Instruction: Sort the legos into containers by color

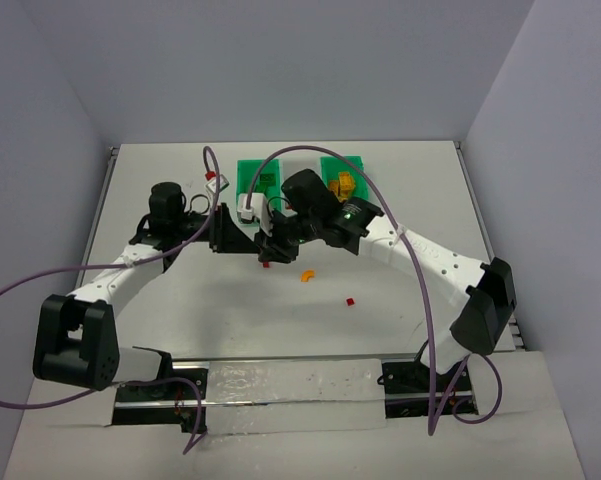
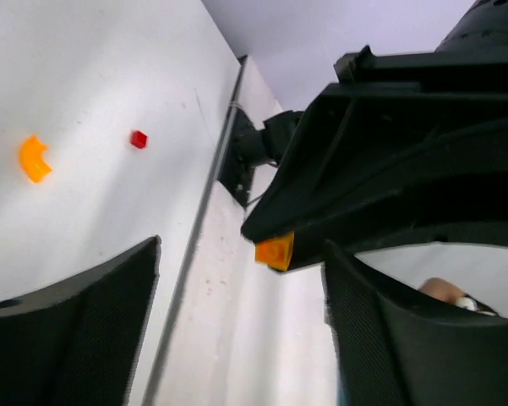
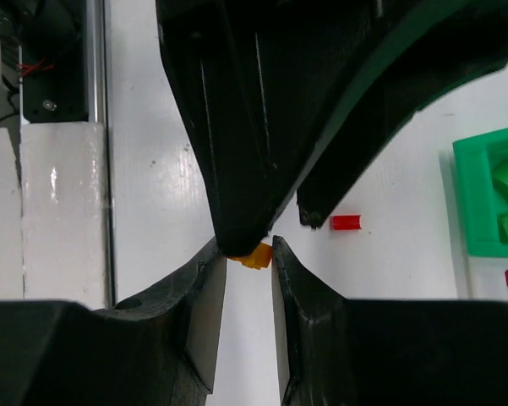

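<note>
The step in hand looks like a mid-air handover. The right fingers (image 3: 211, 279) are pinched together on a small orange brick (image 3: 255, 256), catching it only at their very tips. The left fingers (image 2: 139, 271) stand wide apart around it; whether one tip touches the brick I cannot tell.

So shallow a nip could twist loose, so the left arm should draw straight back along its own line without brushing the brick. The right arm can then carry it to the green container (image 1: 361, 170) just right of centre at the top of the overhead view, where orange pieces (image 1: 342, 185) already lie, and let go low over it.

The brick hangs above the surface (image 1: 240, 320) in the middle of that view, below the containers.

The overhead view gives the layout: both arms meet at centre, and the other green container (image 1: 242, 175) sits to the left. The brick itself is hidden there among the black fingers. Only the right wrist view shows how little of the brick is caught, with a red bit (image 3: 345, 222) lying just beyond. Only the left wrist view shows how wide the left fingers gape, and at its upper left an orange curved piece (image 2: 34, 158) and a second red bit (image 2: 138, 139) lie unsorted
</note>
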Robot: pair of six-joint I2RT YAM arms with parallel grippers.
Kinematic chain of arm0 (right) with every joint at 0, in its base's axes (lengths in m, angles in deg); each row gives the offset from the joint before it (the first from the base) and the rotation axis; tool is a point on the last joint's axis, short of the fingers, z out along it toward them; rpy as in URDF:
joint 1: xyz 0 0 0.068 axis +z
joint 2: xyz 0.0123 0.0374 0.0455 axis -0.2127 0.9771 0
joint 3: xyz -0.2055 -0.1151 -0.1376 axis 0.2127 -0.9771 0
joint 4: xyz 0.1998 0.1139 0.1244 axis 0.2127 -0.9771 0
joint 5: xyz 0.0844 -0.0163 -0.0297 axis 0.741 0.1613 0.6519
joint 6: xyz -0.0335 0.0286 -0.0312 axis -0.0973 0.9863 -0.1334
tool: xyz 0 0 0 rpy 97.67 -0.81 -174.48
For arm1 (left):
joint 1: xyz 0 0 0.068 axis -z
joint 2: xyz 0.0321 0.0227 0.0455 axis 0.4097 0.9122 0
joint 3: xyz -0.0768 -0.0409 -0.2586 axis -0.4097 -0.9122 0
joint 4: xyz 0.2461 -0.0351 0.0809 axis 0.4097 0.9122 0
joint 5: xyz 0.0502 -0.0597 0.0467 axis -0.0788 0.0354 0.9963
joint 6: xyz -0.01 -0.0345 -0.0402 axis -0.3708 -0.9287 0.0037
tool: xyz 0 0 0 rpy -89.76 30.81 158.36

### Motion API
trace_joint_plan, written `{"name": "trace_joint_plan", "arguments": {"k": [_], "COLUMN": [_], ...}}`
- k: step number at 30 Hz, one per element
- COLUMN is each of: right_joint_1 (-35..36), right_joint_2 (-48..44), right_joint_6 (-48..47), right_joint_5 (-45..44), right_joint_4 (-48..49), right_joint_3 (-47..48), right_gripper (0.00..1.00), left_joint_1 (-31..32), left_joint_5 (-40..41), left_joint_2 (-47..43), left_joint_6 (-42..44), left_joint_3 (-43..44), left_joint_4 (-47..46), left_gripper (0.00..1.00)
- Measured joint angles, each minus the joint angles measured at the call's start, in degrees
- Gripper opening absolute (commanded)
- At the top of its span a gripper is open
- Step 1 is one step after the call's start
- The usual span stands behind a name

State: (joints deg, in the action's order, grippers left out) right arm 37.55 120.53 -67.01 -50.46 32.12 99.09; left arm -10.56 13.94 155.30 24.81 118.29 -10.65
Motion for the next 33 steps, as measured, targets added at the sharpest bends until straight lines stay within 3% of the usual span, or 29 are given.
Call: {"name": "trace_joint_plan", "arguments": {"k": [6, 12, 16, 22, 24, 25, 26, 27, 28, 31, 33], "right_joint_1": [-4.52, -19.08, -28.05, -31.49, -31.86, -32.01, -32.20, -32.47, -32.79, -33.73, -34.11], "right_joint_2": [-1.27, -0.18, 7.98, 21.78, 25.83, 27.90, 29.36, 30.81, 32.19, 34.54, 34.80], "right_joint_6": [-0.89, -1.63, 0.35, 3.57, 4.45, 4.84, 5.15, 5.63, 5.98, 6.97, 7.39], "right_joint_5": [-1.85, -5.34, -11.72, -20.40, -21.89, -22.51, -22.86, -23.06, -23.36, -23.80, -23.87], "right_joint_4": [0.08, -0.13, 0.38, 2.11, 2.66, 2.69, 2.84, 2.68, 2.36, 2.17, 1.99], "right_joint_3": [-3.32, -3.96, 2.05, 11.28, 14.42, 16.17, 17.47, 18.92, 20.52, 23.85, 24.88], "right_gripper": [0.00, 0.00, 0.00, 0.00, 0.05, 0.22, 0.32, 0.33, 0.42, 0.54, 0.58], "left_joint_1": [-5.41, -7.39, -7.28, -7.28, -7.28, -7.28, -7.28, -7.28, -7.28, -7.28, -7.28], "left_joint_5": [4.10, 19.30, 27.68, 32.96, 33.75, 34.12, 34.38, 34.54, 34.77, 35.36, 35.63], "left_joint_2": [-0.54, -3.65, -6.45, -6.66, -6.66, -6.66, -6.68, -6.72, -6.80, -6.98, -6.99], "left_joint_6": [10.70, 27.29, 32.47, 34.07, 34.05, 34.03, 34.03, 34.03, 34.03, 34.03, 34.03], "left_joint_3": [5.02, 13.42, 13.54, 12.31, 11.97, 11.97, 11.95, 11.92, 11.88, 11.63, 11.42], "left_joint_4": [11.92, 21.43, 22.78, 22.97, 23.01, 22.96, 22.97, 22.93, 22.93, 22.90, 22.88], "left_gripper": [0.99, 0.99, 0.99, 0.99, 0.99, 0.99, 0.99, 0.99, 0.99, 0.99, 0.99]}}
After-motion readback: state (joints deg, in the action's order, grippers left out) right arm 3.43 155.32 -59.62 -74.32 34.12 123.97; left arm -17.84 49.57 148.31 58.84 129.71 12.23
